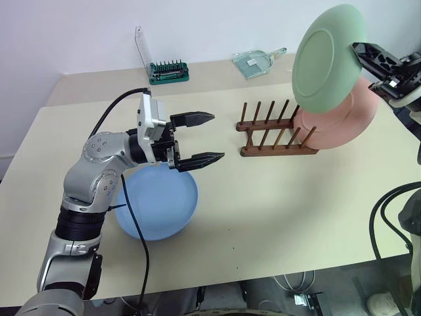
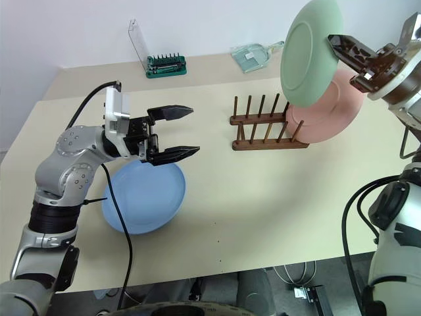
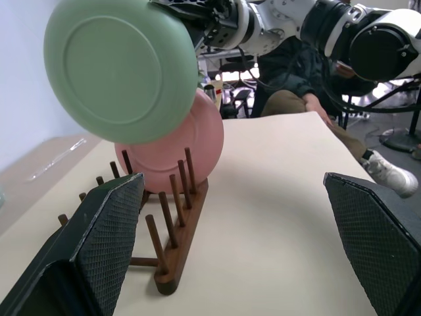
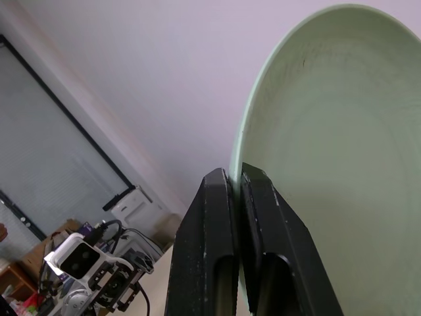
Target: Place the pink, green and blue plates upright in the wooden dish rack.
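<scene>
R gripper (image 2: pixel 339 45) was clamped on the rim of the green plate (image 1: pixel 327 56), fingers pinched tight w/ the rim between them; plate was held in the air, roughly upright, above the right end of the wooden dish rack (image 1: pixel 271 135) and clear of the pegs. Pink plate (image 1: pixel 342 122) stood on edge in the rack's right-end slot, leaning, partly hidden behind the green one in the head views. Remaining slots to the left held nothing. Blue plate (image 1: pixel 158 201) lay flat on the table (image 1: pixel 276 204) near the front-left, well apart from the rack. L gripper (image 1: pixel 200 138) hovered high above the table, jaws spread wide, nothing between them, pointing toward the rack. Green-based tool holder (image 1: pixel 168 71) w/ clear lid and a clear dustpan-like item (image 1: pixel 256 62) sat at the back of the table. A seated person's leg and shoe (image 3: pixel 388 174) were visible beyond the table in the left wrist view.
</scene>
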{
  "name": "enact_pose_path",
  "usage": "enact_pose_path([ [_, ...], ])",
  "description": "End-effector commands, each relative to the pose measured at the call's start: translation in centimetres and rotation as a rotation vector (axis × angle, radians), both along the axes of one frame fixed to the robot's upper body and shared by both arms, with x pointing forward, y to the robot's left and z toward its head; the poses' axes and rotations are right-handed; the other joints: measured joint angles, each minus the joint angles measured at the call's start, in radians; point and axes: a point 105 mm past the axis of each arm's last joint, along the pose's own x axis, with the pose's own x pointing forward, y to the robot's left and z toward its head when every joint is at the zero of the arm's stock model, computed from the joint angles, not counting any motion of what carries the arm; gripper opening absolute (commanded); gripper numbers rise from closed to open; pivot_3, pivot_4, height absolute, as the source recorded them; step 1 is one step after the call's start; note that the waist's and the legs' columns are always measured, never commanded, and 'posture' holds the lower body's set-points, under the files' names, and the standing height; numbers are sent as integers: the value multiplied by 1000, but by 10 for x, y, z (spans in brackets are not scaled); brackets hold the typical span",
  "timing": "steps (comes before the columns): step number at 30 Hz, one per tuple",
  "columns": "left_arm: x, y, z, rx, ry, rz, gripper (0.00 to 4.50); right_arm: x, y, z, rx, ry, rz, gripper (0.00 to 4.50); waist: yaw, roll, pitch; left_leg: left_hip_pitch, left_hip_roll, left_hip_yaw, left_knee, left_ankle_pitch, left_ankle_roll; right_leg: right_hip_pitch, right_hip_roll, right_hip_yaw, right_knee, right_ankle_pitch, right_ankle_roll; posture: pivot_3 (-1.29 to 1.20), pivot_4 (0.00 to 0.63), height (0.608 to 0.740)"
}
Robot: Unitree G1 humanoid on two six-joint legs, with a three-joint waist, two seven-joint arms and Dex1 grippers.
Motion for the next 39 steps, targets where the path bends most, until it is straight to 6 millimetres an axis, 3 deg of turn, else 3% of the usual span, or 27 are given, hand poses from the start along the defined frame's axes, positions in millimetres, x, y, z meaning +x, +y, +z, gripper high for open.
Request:
enact_pose_path([
  [1,-5,1,9,-4,-40,-8,4500,-6,-7,5,-14,-40,-20,44,0,0,0,0,0,0,0,0,0,0,0,0,0,0,0,0,150,740],
  [13,-6,1,11,-9,-33,-13,4500,-6,-10,-5,-21,-16,-32,44,0,0,0,0,0,0,0,0,0,0,0,0,0,0,0,0,150,740],
  [20,-6,0,11,-12,-30,-14,4500,-14,1,18,-8,-61,34,44,0,0,0,0,0,0,0,0,0,0,0,0,0,0,0,0,150,740],
  [25,-6,0,11,-16,-31,-14,4500,-18,9,21,-7,-59,68,44,0,0,0,0,0,0,0,0,0,0,0,0,0,0,0,0,150,740],
  [39,-7,1,10,-10,-26,-12,4500,-12,12,-8,-23,13,57,44,0,0,0,0,0,0,0,0,0,0,0,0,0,0,0,0,150,740],
])
